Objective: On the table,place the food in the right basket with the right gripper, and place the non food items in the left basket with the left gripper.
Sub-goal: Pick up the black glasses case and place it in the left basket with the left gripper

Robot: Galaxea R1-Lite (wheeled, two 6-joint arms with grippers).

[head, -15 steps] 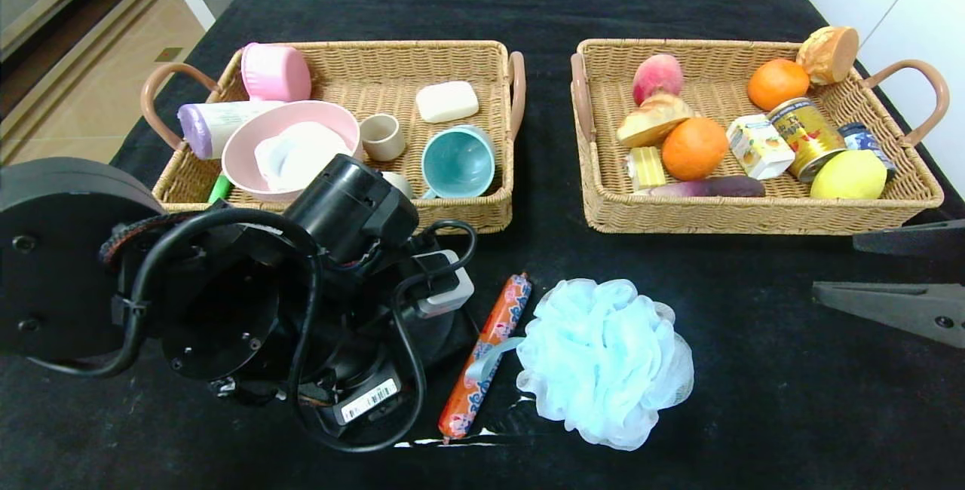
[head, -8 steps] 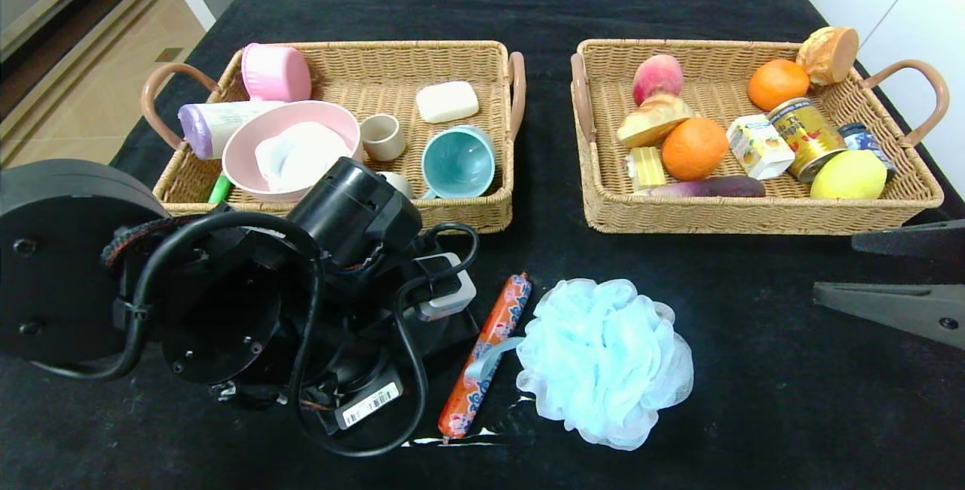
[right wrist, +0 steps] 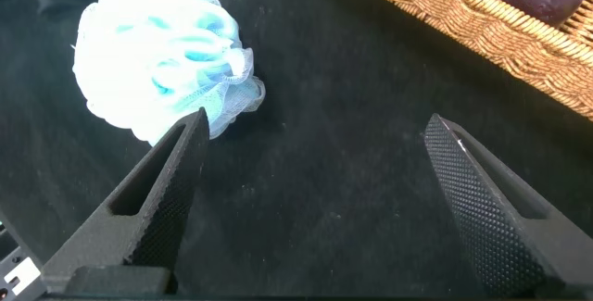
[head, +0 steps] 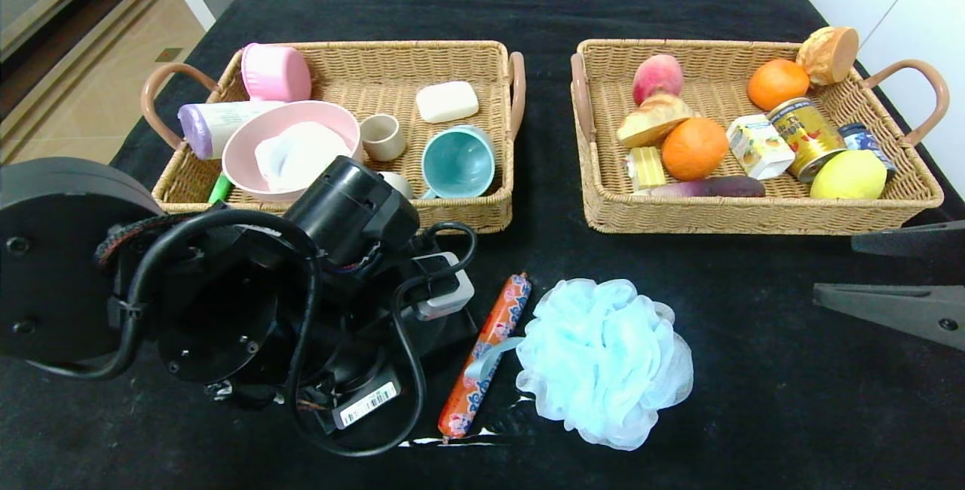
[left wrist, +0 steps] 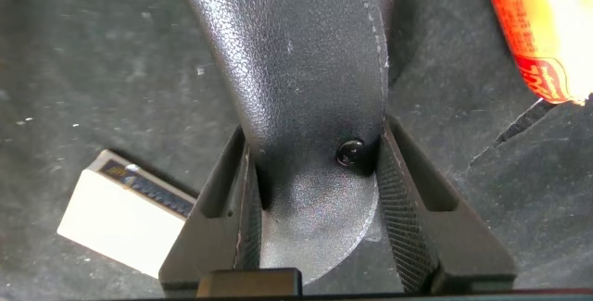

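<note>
While the left gripper (left wrist: 315,208) sits low on the table (head: 754,369), near the robot and in front of the left basket (head: 467,212), the lines below cover the lift.

Left grip: fingers (left wrist: 408,208) pressed against both sides of the black leather pouch (left wrist: 306,88), clamped near its snap, by the look of it.
Pouch position: on the cloth beside the card box (left wrist: 120,222), hidden under the arm in the head view.
Step in hand: judged to be lifting the pouch for the left basket.
Lift advice: rise straight up so the flap does not drag the card box or nudge the sausage stick (head: 486,354) lying just beside.
Carry advice: clear the wicker rim before moving over the pink bowl (head: 249,166) and cups.
Risk: smooth leather may slip from a narrow pinch; keep the wrist level.
Right gripper (right wrist: 315,199): jaws spread wide, holding nothing, hovering near the bath pouf (right wrist: 157,56) in front of the right basket (head: 754,217).
Remaining: sausage stick, pouf and card box are not yet sorted.
</note>
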